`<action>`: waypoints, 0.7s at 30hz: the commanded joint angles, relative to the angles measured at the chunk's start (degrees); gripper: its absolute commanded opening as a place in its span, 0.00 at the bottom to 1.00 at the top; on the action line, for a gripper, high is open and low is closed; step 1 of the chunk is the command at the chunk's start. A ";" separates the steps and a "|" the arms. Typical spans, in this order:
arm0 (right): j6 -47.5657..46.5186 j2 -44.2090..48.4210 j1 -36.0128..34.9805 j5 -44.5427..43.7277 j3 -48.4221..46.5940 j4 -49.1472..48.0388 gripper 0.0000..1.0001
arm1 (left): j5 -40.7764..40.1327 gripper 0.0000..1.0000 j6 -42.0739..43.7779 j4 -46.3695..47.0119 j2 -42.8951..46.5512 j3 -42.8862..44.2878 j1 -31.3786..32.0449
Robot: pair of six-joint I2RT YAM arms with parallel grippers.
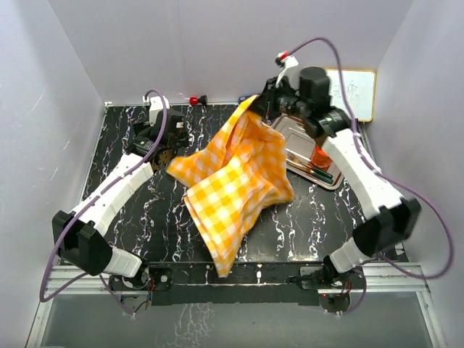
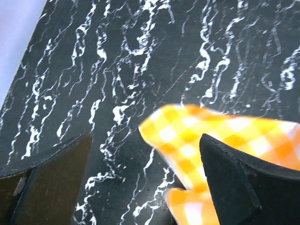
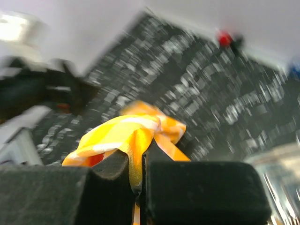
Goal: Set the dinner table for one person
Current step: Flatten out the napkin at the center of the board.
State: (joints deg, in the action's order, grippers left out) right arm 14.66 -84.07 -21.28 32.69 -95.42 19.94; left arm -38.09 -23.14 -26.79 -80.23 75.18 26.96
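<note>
The orange-and-white checked cloth lies crumpled across the middle of the black marble-veined dinner table. My right gripper is shut on the cloth's far corner and holds it lifted near the back; in the right wrist view the fabric is pinched between the pads at my gripper. My left gripper is open well above the table at the cloth's left corner, which lies between its fingers, nearer the right one.
A rectangular steel tray stands at the back right, partly under the cloth, holding an orange cup and cutlery. A red object sits at the back edge. A white board leans at the back wall.
</note>
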 commanded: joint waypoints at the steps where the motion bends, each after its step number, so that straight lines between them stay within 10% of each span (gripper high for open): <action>1: -3.11 -5.99 0.19 -20.47 0.17 8.45 0.00 | -5.87 0.99 -1.01 -6.46 0.03 3.31 -0.09; 21: -4.26 -12.24 -0.20 -18.49 -2.48 7.98 0.00 | 44.64 0.99 4.14 22.47 3.51 -12.08 0.97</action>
State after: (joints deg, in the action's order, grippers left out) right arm 11.84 -97.84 -21.28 14.87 -94.02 29.52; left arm -4.80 -22.85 -12.75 -82.19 66.17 27.27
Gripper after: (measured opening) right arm 0.009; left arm 0.985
